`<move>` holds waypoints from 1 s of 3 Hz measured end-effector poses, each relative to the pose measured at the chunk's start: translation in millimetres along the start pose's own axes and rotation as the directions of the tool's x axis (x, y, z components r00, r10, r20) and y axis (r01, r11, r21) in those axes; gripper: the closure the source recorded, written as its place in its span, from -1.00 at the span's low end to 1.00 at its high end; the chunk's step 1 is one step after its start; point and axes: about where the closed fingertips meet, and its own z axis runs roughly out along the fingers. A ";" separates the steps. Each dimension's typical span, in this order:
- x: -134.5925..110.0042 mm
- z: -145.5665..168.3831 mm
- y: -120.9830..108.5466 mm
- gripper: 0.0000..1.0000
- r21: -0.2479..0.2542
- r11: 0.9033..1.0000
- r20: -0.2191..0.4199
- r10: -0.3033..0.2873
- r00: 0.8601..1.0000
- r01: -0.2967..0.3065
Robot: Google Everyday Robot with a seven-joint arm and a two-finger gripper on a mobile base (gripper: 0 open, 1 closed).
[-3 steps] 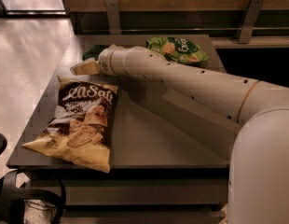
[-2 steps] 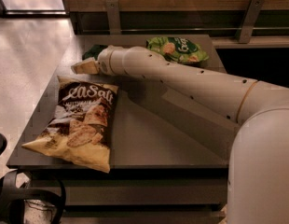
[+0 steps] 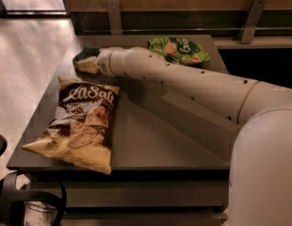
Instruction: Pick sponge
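The sponge [image 3: 86, 64] is a small dark green block. It lies at the far left corner of the dark table [image 3: 150, 140]. My white arm reaches across the table from the right. My gripper [image 3: 95, 63] is at the arm's far end, right at the sponge, with its pale finger showing in front of it. I cannot tell whether it holds the sponge.
A large brown and yellow chip bag [image 3: 77, 124] lies on the table's left front part. A crinkly green snack bag [image 3: 179, 50] lies at the back right. A wooden wall with metal brackets [image 3: 252, 18] runs behind the table. The pale floor [image 3: 28, 55] is to the left.
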 end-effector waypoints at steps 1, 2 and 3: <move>0.2 1.0 1.4 0.84 -0.002 1.000 0.000 0.000 1.000 0.000; 0.3 1.9 2.5 1.00 -0.004 1.000 -0.001 0.000 1.000 0.000; -6.8 0.0 3.5 1.00 -0.014 1.000 0.012 -0.001 1.000 0.002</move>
